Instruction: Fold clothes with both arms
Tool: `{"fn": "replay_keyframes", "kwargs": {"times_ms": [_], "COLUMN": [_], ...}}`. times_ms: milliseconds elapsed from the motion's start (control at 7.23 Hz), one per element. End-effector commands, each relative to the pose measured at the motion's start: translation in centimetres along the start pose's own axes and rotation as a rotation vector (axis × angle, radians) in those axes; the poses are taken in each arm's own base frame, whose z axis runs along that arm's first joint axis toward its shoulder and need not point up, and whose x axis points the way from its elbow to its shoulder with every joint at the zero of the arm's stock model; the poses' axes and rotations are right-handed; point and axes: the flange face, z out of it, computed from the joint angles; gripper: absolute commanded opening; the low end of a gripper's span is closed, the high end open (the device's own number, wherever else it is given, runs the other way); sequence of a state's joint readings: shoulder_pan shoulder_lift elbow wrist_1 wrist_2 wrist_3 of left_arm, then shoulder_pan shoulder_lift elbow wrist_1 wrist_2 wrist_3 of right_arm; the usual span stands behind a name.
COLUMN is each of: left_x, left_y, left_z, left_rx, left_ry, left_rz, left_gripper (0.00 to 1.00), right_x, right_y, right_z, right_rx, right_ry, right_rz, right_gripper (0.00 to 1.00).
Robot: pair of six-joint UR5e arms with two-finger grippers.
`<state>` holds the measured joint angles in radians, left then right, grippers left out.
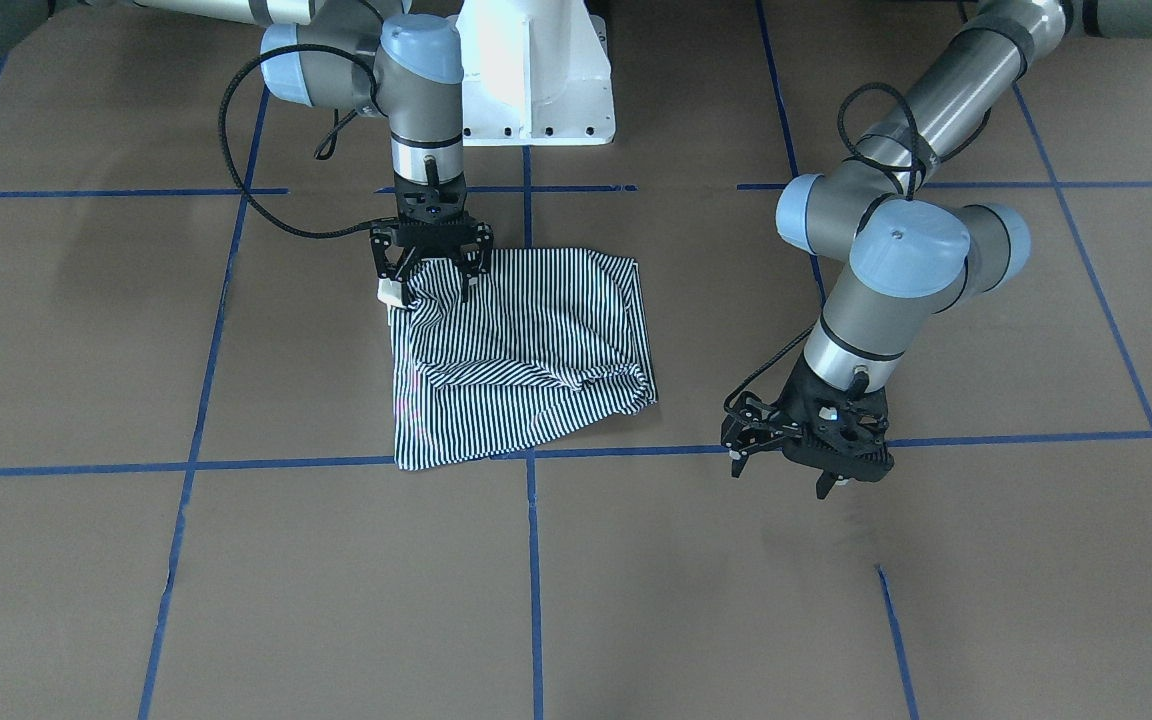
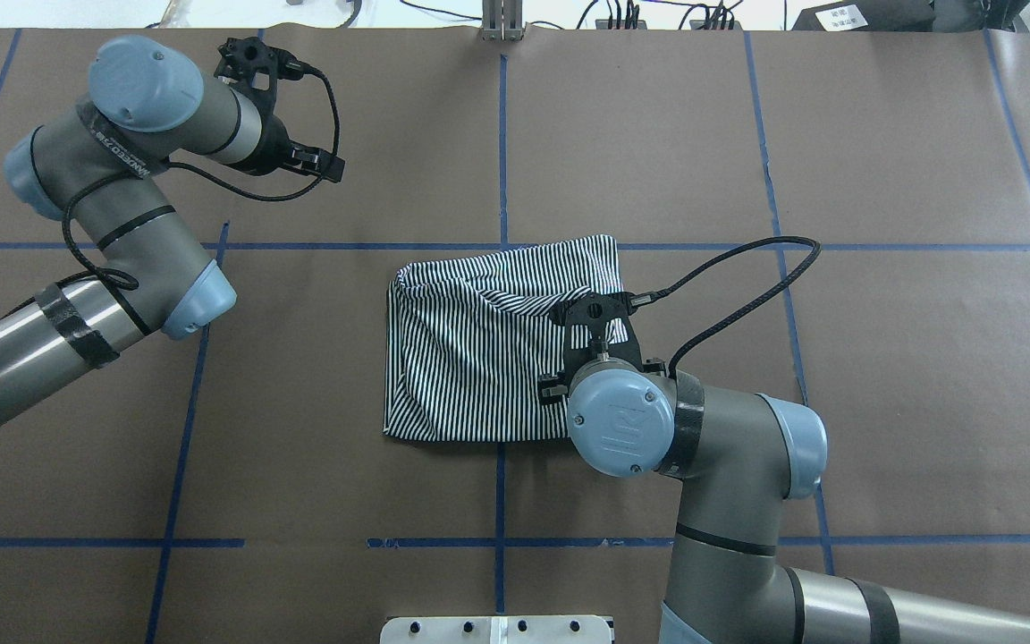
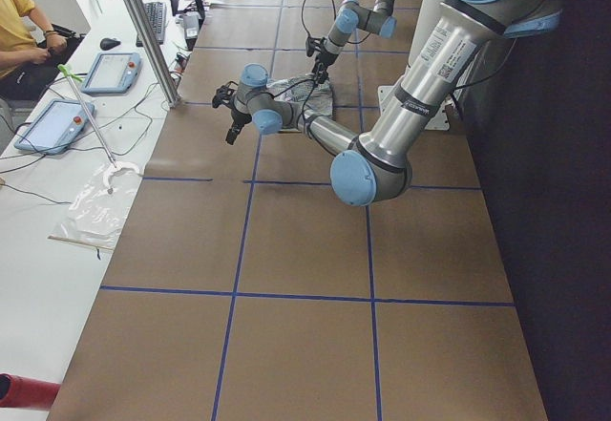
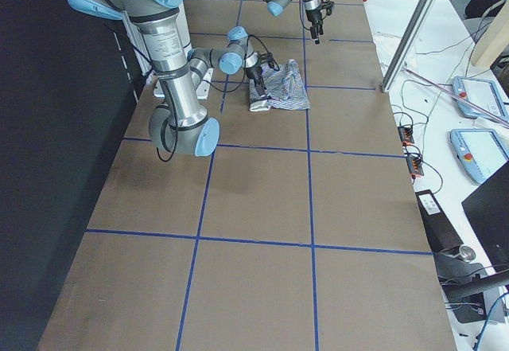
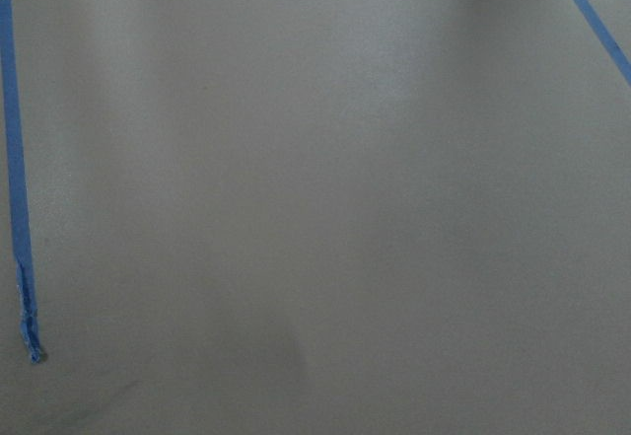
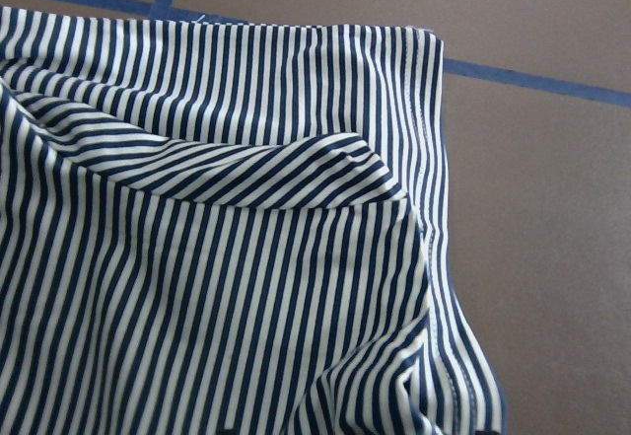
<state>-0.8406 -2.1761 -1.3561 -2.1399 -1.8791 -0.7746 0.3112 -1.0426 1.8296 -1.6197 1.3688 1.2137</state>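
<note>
1. Brown paper covered the table (image 1: 236, 600), crossed by lines of blue tape (image 1: 533, 580), in the front-facing view. The striped shirt (image 1: 526, 360) lay folded into a rumpled rough square near the middle, in front of the white pedestal (image 1: 536, 80). The right end effector (image 1: 431, 285) pointed straight down at the shirt's corner nearest the robot. Its fingers were partly closed on the cloth, which bunched between them. The left end effector (image 1: 776, 472) hung off the shirt's opposite side, well apart from it, spread wide and carrying nothing.
2. Overhead, the striped shirt (image 2: 479, 358) had its far edge along a tape line. The right arm (image 2: 712, 465) covered the shirt's near right corner with its wrist and hid the fingertips there. The left end effector (image 2: 299, 166) was wide over bare paper at the far left.
3. From the table's left end, the left arm (image 3: 368, 168) loomed near. The striped shirt (image 3: 296, 87) showed small beyond it, under the far arm. A person (image 3: 19, 34) sat beside two tablets (image 3: 107, 71).
4. From the right end, the striped shirt (image 4: 280, 88) lay beneath the near right arm (image 4: 179, 88).
5. The left wrist camera showed the brown table (image 5: 345, 208), blue tape (image 5: 15, 159) and a white edge at the top left.
6. The right wrist camera showed the striped shirt (image 6: 197, 287) close up. A raised fold ran across it and a stitched hem ran along its right edge.
</note>
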Motion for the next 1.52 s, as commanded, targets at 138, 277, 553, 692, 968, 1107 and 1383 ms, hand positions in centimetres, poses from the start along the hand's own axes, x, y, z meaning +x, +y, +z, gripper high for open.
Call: {"fn": "replay_keyframes", "kwargs": {"times_ms": [138,277,553,692,968,1107,1383], "left_x": [0.4,0.0,-6.1,-11.3,-24.7,-32.3,-39.1], "left_y": [-0.1,0.9,6.3,7.5,7.7,6.7,9.2], "left_z": [-0.5,-1.5,-7.0,-9.7,-15.4,-20.2,-22.6], "left_rx": [0.008,0.009,-0.015,-0.025,-0.036,-0.097,-0.241], "left_ry": [0.009,0.017,0.043,-0.001,-0.101,-0.124,-0.155], "left_rz": [-0.014,-0.007,0.062,0.156,0.331,0.337,0.212], "left_gripper": [1.0,1.0,1.0,1.0,1.0,1.0,1.0], "right_x": [3.9,7.9,18.9,25.0,40.5,50.6,66.9], "right_y": [-5.8,-10.6,-17.3,-18.7,-17.6,-15.6,-9.0], "right_z": [-2.6,-3.2,-3.5,-3.3,-3.0,-3.6,-2.1], "right_rx": [-0.045,-0.102,-0.182,-0.213,-0.286,-0.337,-0.431], "right_ry": [0.001,-0.025,-0.048,-0.048,-0.041,-0.092,-0.066], "right_rz": [-0.007,-0.007,-0.05,-0.084,-0.204,-0.273,-0.222], "right_gripper": [1.0,1.0,1.0,1.0,1.0,1.0,1.0]}}
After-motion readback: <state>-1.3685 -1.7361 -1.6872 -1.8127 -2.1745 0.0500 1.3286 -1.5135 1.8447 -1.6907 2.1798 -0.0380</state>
